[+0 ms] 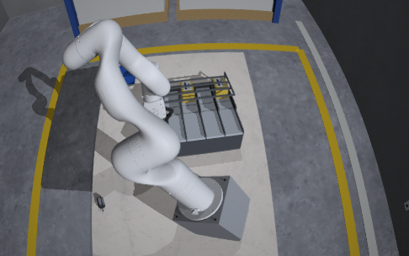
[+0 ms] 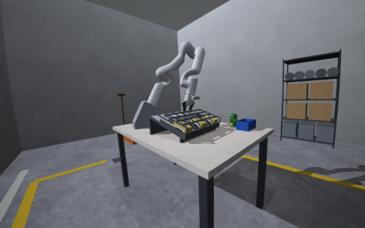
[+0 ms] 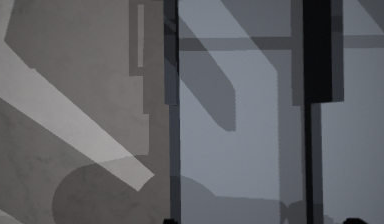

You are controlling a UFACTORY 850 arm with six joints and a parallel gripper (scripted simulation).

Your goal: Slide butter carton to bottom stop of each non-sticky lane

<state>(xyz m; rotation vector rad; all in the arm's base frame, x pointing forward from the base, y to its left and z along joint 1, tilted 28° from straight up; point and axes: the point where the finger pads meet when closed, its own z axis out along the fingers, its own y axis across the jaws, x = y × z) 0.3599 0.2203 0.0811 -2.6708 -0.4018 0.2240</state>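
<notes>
The sloped shelf (image 1: 211, 146) (image 2: 167, 130) with five lanes stands on the table (image 2: 205, 159). Three yellow butter cartons (image 2: 185, 127) (image 2: 203, 124) (image 2: 213, 121) lie at its low end, against the stop. In the overhead view two of them show, one (image 1: 187, 89) and another (image 1: 221, 88); the arm hides that end of the nearest lane. My gripper (image 2: 188, 107) (image 1: 168, 114) (image 3: 260, 220) is open and empty. It hangs over the high part of the outermost lane. The wrist view shows bare lane floor, dark dividers and table, but no carton.
A green can (image 2: 233, 120) and a blue bin (image 2: 245, 124) stand on the table beyond the shelf's low end. The robot's base block (image 1: 234, 210) sits behind the shelf's high end. A storage rack (image 2: 338, 97) stands by the far wall.
</notes>
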